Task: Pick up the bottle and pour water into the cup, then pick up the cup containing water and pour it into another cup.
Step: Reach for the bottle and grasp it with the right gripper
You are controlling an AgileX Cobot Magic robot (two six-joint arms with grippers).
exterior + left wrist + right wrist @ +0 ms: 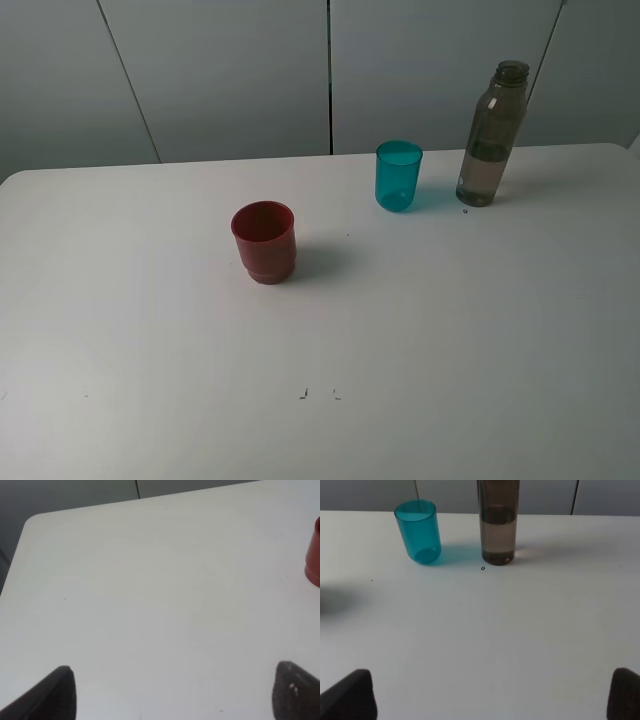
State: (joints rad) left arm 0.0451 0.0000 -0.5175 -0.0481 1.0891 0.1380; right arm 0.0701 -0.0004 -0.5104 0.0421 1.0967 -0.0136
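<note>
Two tools sat nearest the cameras. The left tool (175, 692) had its dark fingers (57, 692) spread wide over the bare white tabletop (450, 340) and held nothing. The right tool (490, 695) was equally wide open and empty, well apart from everything ahead of it. In the high view, a few small dark marks (303, 394) lay on the tabletop low in the frame, just left of centre. Farther back, left of centre, the red cup (264, 241) stood upright on its stepped base, alone and well apart from the other two things. Beyond it, in the upper right of the frame, the teal cup (398, 176) stood upright with its mouth up. The bottle (490, 140) stood upright just to its right, near it but not touching, close to the tabletop's far edge. Its smoky sides showed a liquid level partway up. A tiny dark speck (465, 211) lay by the bottle's foot. Grey wall panels (220, 70) closed the scene behind.
</note>
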